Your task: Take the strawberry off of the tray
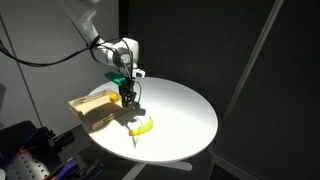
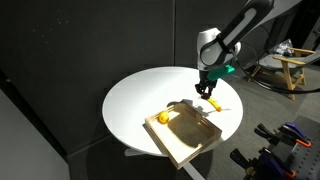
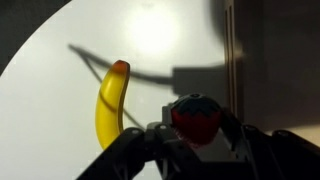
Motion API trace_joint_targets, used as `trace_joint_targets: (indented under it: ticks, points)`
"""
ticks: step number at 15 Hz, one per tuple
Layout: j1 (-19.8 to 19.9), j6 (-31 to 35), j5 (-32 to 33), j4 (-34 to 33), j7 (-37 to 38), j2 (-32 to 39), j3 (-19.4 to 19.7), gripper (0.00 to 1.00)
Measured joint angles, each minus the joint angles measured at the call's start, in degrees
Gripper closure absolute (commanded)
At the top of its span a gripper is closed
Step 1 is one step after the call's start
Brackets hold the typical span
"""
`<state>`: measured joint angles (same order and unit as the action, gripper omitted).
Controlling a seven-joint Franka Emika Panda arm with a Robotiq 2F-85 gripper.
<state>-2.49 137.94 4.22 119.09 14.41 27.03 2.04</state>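
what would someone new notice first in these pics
The round white table stands out brightly against the dark room, with a light-wood tray resting at its edge. In the wrist view, the red strawberry is gripped in the tool, held above the table beside the tray. A yellow banana lies on the table just next to it.
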Motion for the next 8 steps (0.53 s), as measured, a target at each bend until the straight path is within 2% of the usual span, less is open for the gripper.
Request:
trace_joint_targets:
  ticks: [8]
  points:
    - [1.82, 2.84, -0.8, -1.11, 0.0, 3.02, 1.99, 0.75]
